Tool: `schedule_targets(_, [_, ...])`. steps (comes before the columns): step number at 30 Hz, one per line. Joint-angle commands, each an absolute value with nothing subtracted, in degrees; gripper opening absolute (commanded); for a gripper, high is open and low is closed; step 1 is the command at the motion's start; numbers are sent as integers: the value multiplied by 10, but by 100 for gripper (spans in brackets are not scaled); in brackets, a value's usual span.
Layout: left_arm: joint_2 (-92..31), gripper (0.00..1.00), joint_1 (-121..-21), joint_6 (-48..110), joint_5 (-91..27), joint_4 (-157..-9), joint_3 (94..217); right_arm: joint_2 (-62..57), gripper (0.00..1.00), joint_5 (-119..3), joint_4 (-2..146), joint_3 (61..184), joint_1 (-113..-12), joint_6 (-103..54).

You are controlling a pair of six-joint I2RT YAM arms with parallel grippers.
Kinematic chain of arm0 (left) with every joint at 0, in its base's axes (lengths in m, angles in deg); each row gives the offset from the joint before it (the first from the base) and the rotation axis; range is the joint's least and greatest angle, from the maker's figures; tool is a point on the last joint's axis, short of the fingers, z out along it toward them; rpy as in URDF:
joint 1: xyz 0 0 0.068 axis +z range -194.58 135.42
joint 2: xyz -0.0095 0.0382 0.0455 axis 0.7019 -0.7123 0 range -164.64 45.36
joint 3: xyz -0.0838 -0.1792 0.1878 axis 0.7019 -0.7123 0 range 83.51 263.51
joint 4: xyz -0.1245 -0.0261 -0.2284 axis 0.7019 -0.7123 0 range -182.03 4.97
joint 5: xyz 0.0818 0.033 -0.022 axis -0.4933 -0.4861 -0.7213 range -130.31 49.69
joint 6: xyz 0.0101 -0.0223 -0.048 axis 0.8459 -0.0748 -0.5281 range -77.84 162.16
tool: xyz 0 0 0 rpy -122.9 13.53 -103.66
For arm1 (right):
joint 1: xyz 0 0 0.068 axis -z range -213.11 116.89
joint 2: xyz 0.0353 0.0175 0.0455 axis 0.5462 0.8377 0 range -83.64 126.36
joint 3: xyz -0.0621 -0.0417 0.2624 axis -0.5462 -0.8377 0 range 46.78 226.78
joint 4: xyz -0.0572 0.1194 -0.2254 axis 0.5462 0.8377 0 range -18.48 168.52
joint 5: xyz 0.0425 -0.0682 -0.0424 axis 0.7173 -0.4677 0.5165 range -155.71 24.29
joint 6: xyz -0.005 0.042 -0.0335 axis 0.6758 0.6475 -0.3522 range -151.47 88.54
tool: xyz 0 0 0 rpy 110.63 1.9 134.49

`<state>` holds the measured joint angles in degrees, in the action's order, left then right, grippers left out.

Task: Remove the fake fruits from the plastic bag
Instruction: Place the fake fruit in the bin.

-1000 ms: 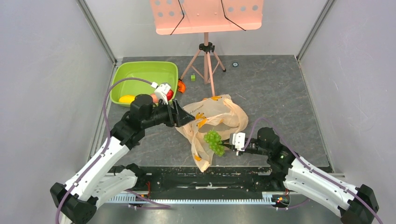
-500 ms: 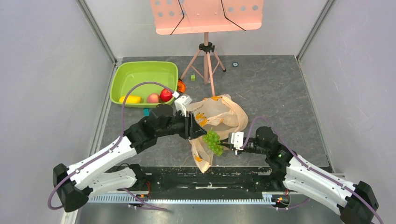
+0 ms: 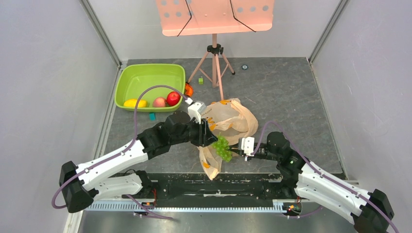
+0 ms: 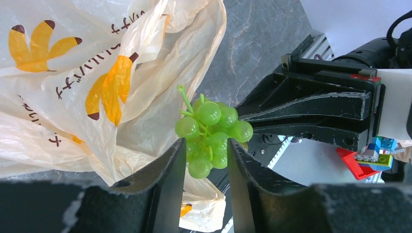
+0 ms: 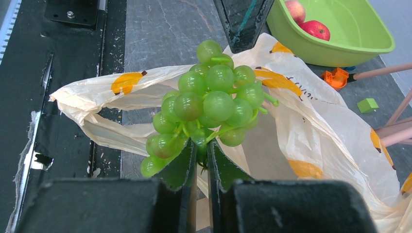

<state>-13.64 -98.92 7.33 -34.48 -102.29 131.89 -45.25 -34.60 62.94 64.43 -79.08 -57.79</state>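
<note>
1. At the desk's near edge, the green grape bunch hangs between both arms, just over the near folds of the plastic bag. Its grapes are glossy, translucent round beads on a thin green stalk.
2. From above, the bunch's long axis runs diagonally, far-left to near-right. In the left wrist view, its stalk juts toward the bag.
3. Right gripper: jaws clamped narrowly on the bunch's underside.
4. Left gripper: jaws apart, bracketing the lowest grapes. Whether they press the grapes cannot be told.
5. Thin and crinkly, the pale bag lies slumped on the dark marbled desk, showing orange banana prints.
6. Far left, a smooth lime green tub holds the red apple, pinkish peach and oblong yellow fruit.
</note>
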Motion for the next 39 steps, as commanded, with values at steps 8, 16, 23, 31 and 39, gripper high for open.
schedule_targets(8, [-164,37,-1001,105,-364,-1011,1354,-462,1,-339,598,654,-792,-571])
schedule_targets(16, [-163,33,-1005,106,-359,-1011,1350,-465,1,-348,600,654,-793,-573])
schedule_targets(23, [-168,31,-1006,106,-359,-1011,1348,-468,1,-352,598,655,-793,-574])
schedule_targets(31, [-169,31,-1007,107,-357,-1011,1347,-476,1,-362,598,651,-793,-574])
schedule_targets(39, [-148,21,-1007,126,-338,-999,1331,-482,1,-365,598,648,-793,-574])
